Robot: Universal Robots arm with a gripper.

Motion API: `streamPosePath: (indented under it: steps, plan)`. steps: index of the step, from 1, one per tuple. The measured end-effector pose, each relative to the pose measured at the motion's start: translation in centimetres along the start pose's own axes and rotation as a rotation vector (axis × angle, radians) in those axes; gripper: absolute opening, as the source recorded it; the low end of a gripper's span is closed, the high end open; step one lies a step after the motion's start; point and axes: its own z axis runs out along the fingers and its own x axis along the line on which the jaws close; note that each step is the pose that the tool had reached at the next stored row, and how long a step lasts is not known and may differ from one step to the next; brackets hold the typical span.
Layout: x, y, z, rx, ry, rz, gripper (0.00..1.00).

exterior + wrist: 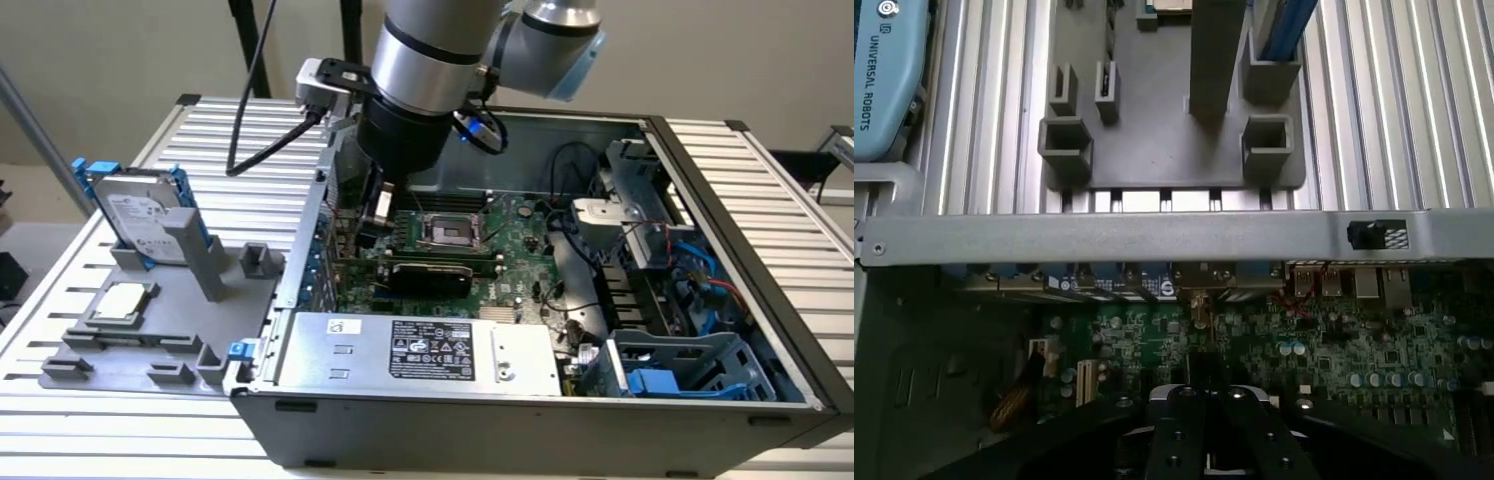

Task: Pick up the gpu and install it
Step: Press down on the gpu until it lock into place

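Tight quarters inside the open grey metal computer case (747, 190): black gripper (1204, 440), jaws pinched shut, low above green motherboard (1334, 340), near the case's wall

A plain pale wall (120, 50) stands behind a ribbed aluminium table (227, 140) under even light.

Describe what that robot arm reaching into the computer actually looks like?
The arm is a thick silver-grey tube with a black band, a rounded pale blue-grey joint cap beside it, and a black lower section. A black cable loops from a small grey box on its side. In the wrist view the tool is black metal with small screws, and a pale blue cover reads UNIVERSAL ROBOTS.
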Motion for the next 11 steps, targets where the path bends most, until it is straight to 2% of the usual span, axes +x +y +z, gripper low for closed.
streamPosePath:
  steps: [4, 7, 9, 11]
  plan:
    - [0.0, -0.24, -0.06, 0.0729, -0.0036, 0.001, 0.11]
    - [0.0, -0.52, -0.13, 0.123, -0.0057, 0.001, 0.11]
    - [0.0, -0.79, -0.19, 0.1541, -0.0071, 0.001, 0.11]
    - [0.0, -1.13, -0.28, 0.1804, -0.0087, 0.001, 0.11]
